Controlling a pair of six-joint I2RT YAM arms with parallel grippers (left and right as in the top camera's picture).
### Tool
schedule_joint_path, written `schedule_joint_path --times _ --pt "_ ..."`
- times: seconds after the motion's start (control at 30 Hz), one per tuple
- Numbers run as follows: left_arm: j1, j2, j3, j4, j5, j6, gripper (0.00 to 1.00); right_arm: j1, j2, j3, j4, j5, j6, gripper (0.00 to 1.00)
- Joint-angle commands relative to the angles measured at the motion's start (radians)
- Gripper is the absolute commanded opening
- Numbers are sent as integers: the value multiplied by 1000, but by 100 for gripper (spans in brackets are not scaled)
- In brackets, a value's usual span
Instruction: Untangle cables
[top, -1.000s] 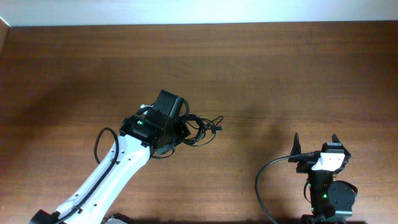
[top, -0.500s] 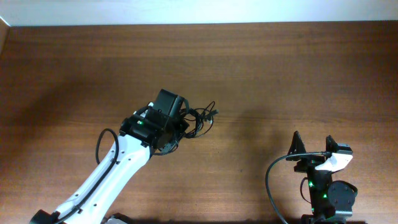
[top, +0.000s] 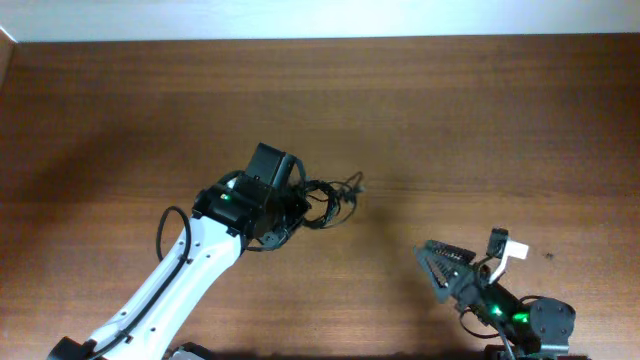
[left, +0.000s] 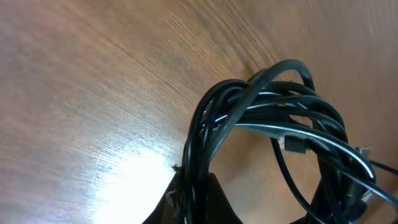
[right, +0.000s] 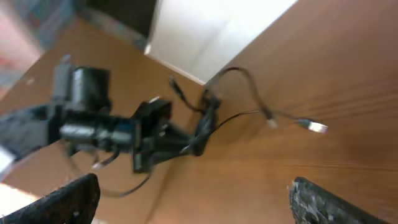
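Overhead, left end effector (top: 295, 207) clenches tangled cables (left: 200, 134), fingertips hidden; right end effector (right: 193, 183) released, blurred, above desk (top: 450, 120).

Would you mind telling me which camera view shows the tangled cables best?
The left wrist view: the cables fill the right of the frame, sharp enough to separate strands and a small plug. Overhead shows a dark knot by the left arm; the right wrist view shows them distant and blurred, loose ends trailing.
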Motion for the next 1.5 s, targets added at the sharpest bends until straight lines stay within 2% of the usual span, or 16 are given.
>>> schedule_joint_path --times 0.0,0.07,0.1,0.17,0.3,0.4,0.53,0.67,0.73,0.9,1.0,1.07,1.17,1.27,1.4,1.47 --pt "3 -21 21 33 63 359 0 3 -7 40 34 -48 25 96" --pt "3 -21 21 77 74 394 0 3 18 100 -41 0 25 96" --pt "2 -21 21 146 89 392 0 4 105 126 -120 -4 37 81" --pt "2 -21 21 200 89 393 0 5 246 149 -123 -45 109 63" --pt "2 -21 21 259 113 373 0 58 476 260 -88 -147 107 61" --pt "2 -21 21 260 114 53 0 223 536 275 -52 12 106 62" --pt "0 -21 21 220 176 -127 0 484 611 275 -19 352 12 61" --pt "0 -21 21 173 193 -129 0 651 772 275 239 613 -55 61" --pt "0 -21 21 173 210 -130 1 684 883 276 415 625 -55 60" --pt "-27 -21 16 154 234 -109 1 692 1128 367 613 606 -43 40" --pt "-63 -21 15 138 174 41 0 681 1131 403 592 616 -48 4" --pt "-63 -21 15 79 174 68 0 629 1130 403 490 627 -78 4" --pt "-62 -21 15 72 174 243 0 562 1130 403 397 627 -78 4" --pt "-5 -21 16 106 178 241 0 539 1130 403 209 611 -145 4" --pt "17 -21 16 214 169 166 0 539 1128 408 209 355 -149 4" --pt "17 -21 16 228 66 133 0 540 1124 408 192 296 -150 4"
